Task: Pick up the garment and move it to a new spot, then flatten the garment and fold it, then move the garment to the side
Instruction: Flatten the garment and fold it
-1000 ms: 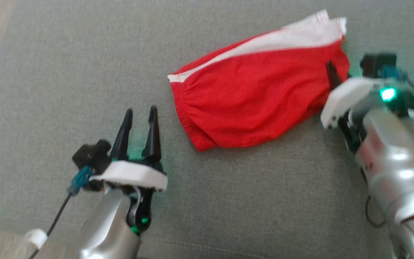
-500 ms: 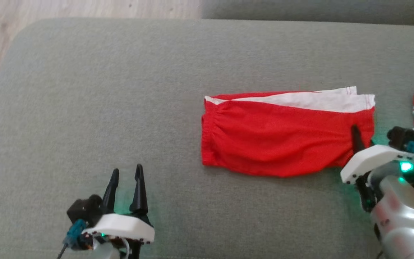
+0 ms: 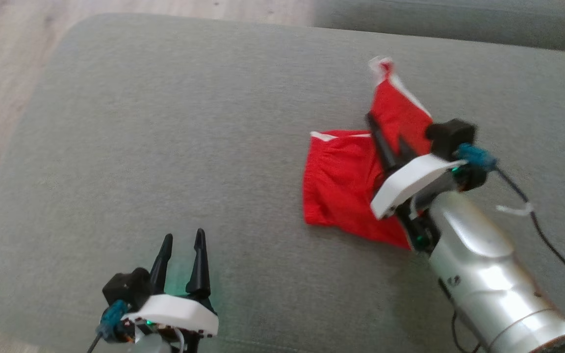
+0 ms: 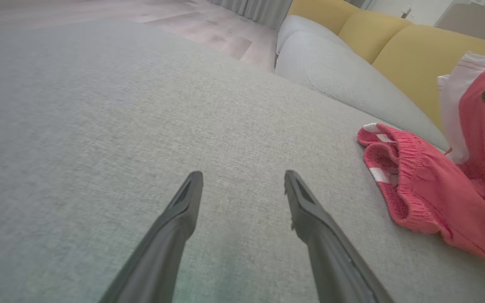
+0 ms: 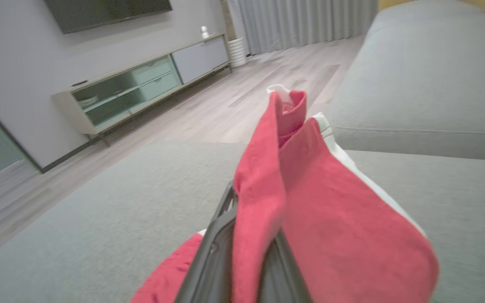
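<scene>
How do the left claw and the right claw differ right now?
The left claw is open and empty; the right claw is shut on the red shorts. The left claw points over bare grey cushion, apart from the shorts; the right claw holds one end of them raised while the waistband end lies on the cushion. Both are dark, long and two-pronged.

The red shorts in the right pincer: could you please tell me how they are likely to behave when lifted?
Probably floppy: the red shorts bend sharply where the right pincer lifts one end, while the rest lies slack on the sofa. Likely light, since two thin shut fingers raise that end. The lying part would probably drag, not roll.
</scene>
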Motion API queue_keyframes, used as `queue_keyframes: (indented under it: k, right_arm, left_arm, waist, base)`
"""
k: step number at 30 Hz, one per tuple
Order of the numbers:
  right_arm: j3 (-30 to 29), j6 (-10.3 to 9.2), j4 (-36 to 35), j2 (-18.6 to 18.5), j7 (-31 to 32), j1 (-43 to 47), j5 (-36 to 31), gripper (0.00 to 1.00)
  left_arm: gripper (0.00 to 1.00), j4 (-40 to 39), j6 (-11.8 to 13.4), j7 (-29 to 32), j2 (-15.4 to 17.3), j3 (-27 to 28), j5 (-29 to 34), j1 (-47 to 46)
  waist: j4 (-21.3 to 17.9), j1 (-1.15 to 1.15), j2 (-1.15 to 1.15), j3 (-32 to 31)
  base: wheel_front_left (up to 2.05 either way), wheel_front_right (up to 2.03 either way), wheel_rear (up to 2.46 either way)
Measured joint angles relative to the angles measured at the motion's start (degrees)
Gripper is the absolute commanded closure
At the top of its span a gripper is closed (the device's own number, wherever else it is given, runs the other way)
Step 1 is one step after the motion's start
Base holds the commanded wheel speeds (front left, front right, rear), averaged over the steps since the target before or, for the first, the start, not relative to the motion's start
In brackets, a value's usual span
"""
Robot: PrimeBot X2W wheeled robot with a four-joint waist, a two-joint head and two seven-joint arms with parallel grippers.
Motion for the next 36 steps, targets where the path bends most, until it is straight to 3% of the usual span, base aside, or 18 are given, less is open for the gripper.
queue_keyframes:
  k: [2, 3, 4, 9, 13, 17, 24, 30, 36]
  right_arm:
    - [4.58, 0.00, 0.05, 0.27, 1.03, 0.37, 2.34, 1.00]
    - [5.94, 0.00, 0.20, 0.27, 1.10, 0.43, 3.01, 0.55]
    - [7.73, 0.00, -0.36, 0.22, 1.48, 0.68, 4.49, 0.00]
    - [16.41, 0.00, -5.46, 0.65, 0.85, 4.41, 14.26, 0.00]
    - [15.72, 0.00, -4.11, 0.65, -0.30, 4.93, 14.66, 0.00]
    - [6.86, 0.00, -3.45, 0.35, -0.57, 5.17, 10.96, 0.00]
    - [-15.26, 0.00, -9.64, -0.92, -0.65, 14.70, -4.69, 0.00]
    - [-21.81, 0.00, -12.30, 0.81, -0.65, 20.90, -11.02, 0.00]
    - [-21.91, 0.00, -13.16, 0.97, -0.65, 26.21, -10.44, 0.00]
  left_arm:
    - [0.00, 0.43, 0.01, 0.01, 0.01, -0.13, 0.02, 0.01]
    - [0.00, 0.49, 0.00, 0.01, 0.02, -0.23, 0.07, 0.01]
    - [0.00, 0.60, 0.01, 0.01, 0.02, -0.33, 0.40, 0.01]
    - [0.00, 0.65, 0.09, 0.01, 0.12, 0.52, 3.23, -0.01]
    - [0.00, -0.45, 0.87, 0.01, 0.10, 1.57, 5.84, -0.02]
    - [0.00, -2.42, 2.44, 0.01, 0.14, 3.32, 9.03, -0.04]
    - [0.00, -4.78, 5.77, 0.00, 0.12, 6.11, 16.69, 0.07]
    - [0.00, -5.24, 6.10, 0.00, 0.14, 6.67, 21.21, 2.58]
    - [0.00, -5.53, 6.14, 0.00, 0.22, 7.48, 21.30, 6.61]
  waist:
    - [2.09, 0.00, 0.00, -0.24]
    - [2.72, 0.00, 0.00, -0.35]
    - [3.31, 0.00, 0.00, -0.47]
    - [3.21, 0.00, 0.00, -1.21]
    - [0.70, 0.00, 0.00, -1.41]
    - [-2.44, 0.00, 0.00, -1.67]
    - [-7.96, 0.00, 0.00, -2.34]
    - [-10.14, 0.00, 0.00, -3.65]
    - [-11.01, 0.00, 0.00, -5.36]
  base:
    - [0.00, 0.00, 0.00]
    - [0.00, 0.00, 0.00]
    - [0.00, 0.00, 0.00]
    - [0.00, 0.00, 0.00]
    - [0.00, 0.00, 0.00]
    - [0.00, 0.00, 0.00]
    - [0.00, 0.00, 0.00]
    - [0.00, 0.00, 0.00]
    - [0.00, 0.00, 0.00]
